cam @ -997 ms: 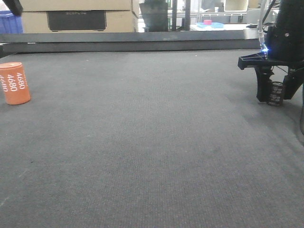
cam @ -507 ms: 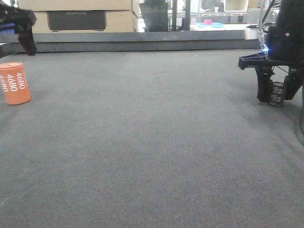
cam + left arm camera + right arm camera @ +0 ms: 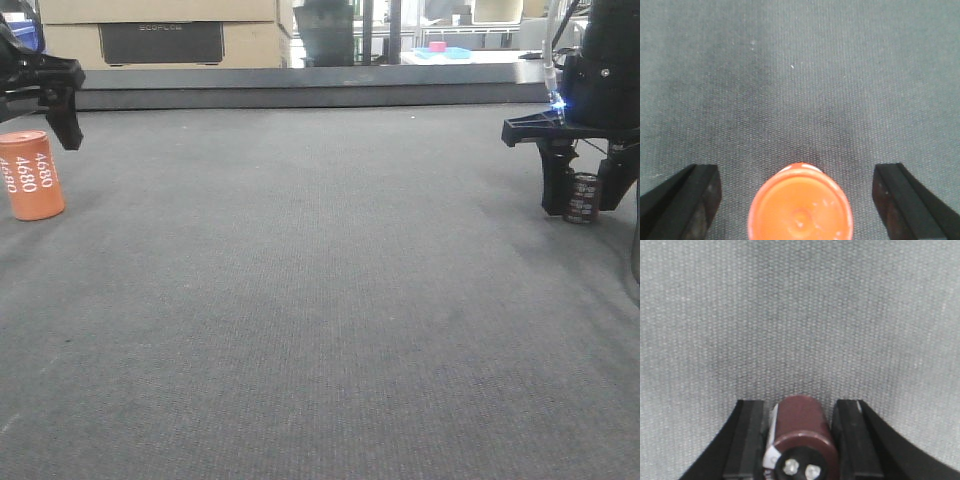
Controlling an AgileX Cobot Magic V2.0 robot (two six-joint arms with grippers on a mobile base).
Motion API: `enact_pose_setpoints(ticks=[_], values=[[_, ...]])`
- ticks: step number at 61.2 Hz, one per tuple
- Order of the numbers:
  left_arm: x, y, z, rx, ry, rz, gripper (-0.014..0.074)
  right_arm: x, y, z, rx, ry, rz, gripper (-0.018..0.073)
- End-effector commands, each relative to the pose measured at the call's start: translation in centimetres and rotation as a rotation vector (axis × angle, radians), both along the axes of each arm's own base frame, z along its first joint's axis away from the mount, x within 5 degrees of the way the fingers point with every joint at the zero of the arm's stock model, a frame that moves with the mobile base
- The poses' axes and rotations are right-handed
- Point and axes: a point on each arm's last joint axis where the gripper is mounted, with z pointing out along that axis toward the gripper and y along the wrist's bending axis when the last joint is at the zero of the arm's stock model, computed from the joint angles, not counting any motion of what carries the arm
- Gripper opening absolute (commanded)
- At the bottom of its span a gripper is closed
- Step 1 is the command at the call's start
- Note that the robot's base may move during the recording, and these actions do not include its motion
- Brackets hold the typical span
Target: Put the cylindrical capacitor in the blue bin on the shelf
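1. Cylindrical capacitor (image 3: 580, 197) stands upright on the grey woven surface (image 3: 320, 300) at the far right of the front view, its dark sleeve carrying fine pale print.
2. The right tool (image 3: 582, 205) has a black finger on each side of it, and both appear to rest against the sleeve.
3. In the right wrist view the cylindrical capacitor (image 3: 801, 432) shows a brown body and a top end with two small metal terminals facing the camera.
4. There the right tool (image 3: 799, 407) is closed on it, with a finger close against each flank and a strip of white showing at the left side.
5. A blue light glows on the right arm just above the tool.
6. The left tool (image 3: 40, 85) hangs at the far left edge of the front view, partly cut off by the frame, above the orange cylinder (image 3: 32, 175) marked "4680" and apart from it.
7. Seen from the left wrist, the left tool (image 3: 796, 182) is spread wide, its fingers well clear of the orange cylinder (image 3: 800, 207), which sits upright between them.
8. The two cylinders are well apart, at opposite sides of the surface.
9. Cardboard boxes (image 3: 160, 40) stand behind its far edge.
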Motion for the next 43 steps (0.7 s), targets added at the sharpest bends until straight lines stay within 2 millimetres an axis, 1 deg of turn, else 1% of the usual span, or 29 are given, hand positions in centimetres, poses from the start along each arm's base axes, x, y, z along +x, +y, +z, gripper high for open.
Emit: enact_pose_setpoints(ticks=[1,10,34,39,43], values=[[0.19,0.18,-0.64,0.002,0.029,0.011,0.0517,-0.13,-0.07,0.43,-0.002,0.0,0.004,-0.0163],[0.29,0.17,-1.35,-0.001,0.055,0.021,0.0517,-0.13,-0.07,0.43,-0.002,0.0,0.004,-0.0163],[0.45,0.14,-1.25,-0.015,0.035,0.039,0.0517,-0.13,-0.07,0.43,-0.002,0.0,0.004,-0.0163],[0.45,0.14,-1.25,-0.015,0.035,0.039,0.0496,-0.13,-0.07,0.43,-0.002,0.0,0.004,-0.0163],[0.42,0.15,-1.27,-0.015,0.039,0.039,0.0449,-0.11,-0.06,0.43,-0.002,-0.002,0.004,-0.0163]])
